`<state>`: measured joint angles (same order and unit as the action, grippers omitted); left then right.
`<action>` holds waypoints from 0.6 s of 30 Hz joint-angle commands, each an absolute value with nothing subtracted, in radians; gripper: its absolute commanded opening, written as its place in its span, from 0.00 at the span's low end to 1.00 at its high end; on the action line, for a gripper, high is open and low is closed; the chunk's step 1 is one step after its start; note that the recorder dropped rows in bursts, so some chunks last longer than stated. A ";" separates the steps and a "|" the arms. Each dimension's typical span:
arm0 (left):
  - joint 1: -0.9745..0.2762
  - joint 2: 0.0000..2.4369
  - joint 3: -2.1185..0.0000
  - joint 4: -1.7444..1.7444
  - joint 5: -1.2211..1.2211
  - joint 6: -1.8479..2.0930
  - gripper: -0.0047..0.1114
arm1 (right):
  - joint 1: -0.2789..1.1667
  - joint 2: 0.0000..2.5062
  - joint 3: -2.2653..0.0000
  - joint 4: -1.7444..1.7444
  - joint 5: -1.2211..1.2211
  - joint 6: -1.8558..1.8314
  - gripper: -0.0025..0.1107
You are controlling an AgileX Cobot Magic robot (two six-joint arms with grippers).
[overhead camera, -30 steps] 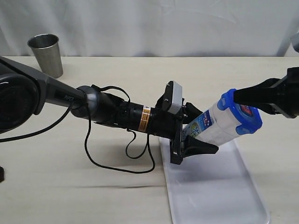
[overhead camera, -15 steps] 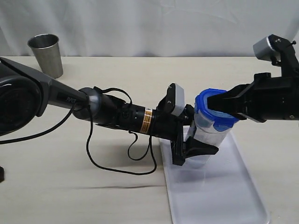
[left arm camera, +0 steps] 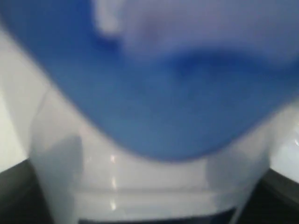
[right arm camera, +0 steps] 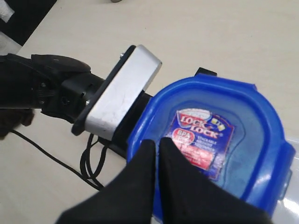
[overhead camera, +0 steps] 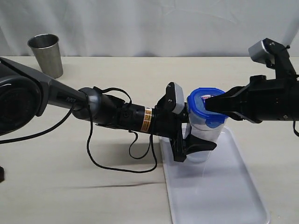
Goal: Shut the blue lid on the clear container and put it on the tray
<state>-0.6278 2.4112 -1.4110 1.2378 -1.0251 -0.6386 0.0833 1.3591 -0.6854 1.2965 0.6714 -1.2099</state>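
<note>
The clear container (overhead camera: 206,140) stands upright on the far part of the white tray (overhead camera: 219,196), with the blue lid (overhead camera: 205,108) on its top. My left gripper (overhead camera: 201,133) holds the container's body around the middle. In the left wrist view the container (left arm camera: 154,186) and the lid (left arm camera: 163,93) fill the picture in a blur between dark fingers (left arm camera: 14,191). My right gripper (overhead camera: 209,104) is shut. Its tips (right arm camera: 156,142) rest on the lid (right arm camera: 243,135) beside the red-and-white label (right arm camera: 198,140).
A grey steel cup (overhead camera: 46,53) stands at the far left of the table. The left arm and its loose black cable (overhead camera: 121,161) stretch across the middle. The left arm's wrist camera (right arm camera: 121,93) sits close beside the lid. A white curtain hangs behind.
The container swung from tilted to upright and came down onto the tray in the left gripper. The right gripper followed it leftward, tips staying on the lid.
</note>
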 commanded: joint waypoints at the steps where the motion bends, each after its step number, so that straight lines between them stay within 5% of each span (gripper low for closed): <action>1: -0.623 2.396 -1.420 1.221 -1.080 -0.645 0.76 | 0.085 1.381 -0.671 1.221 0.646 -1.217 0.06; 18: -0.543 2.393 -1.420 1.456 -1.061 -0.658 0.76 | 0.085 1.381 -0.671 1.214 0.644 -1.217 0.06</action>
<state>-0.5588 2.4055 -1.4149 1.4296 -1.0489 -0.6496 0.0833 1.3614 -0.6872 1.2965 0.6714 -1.2099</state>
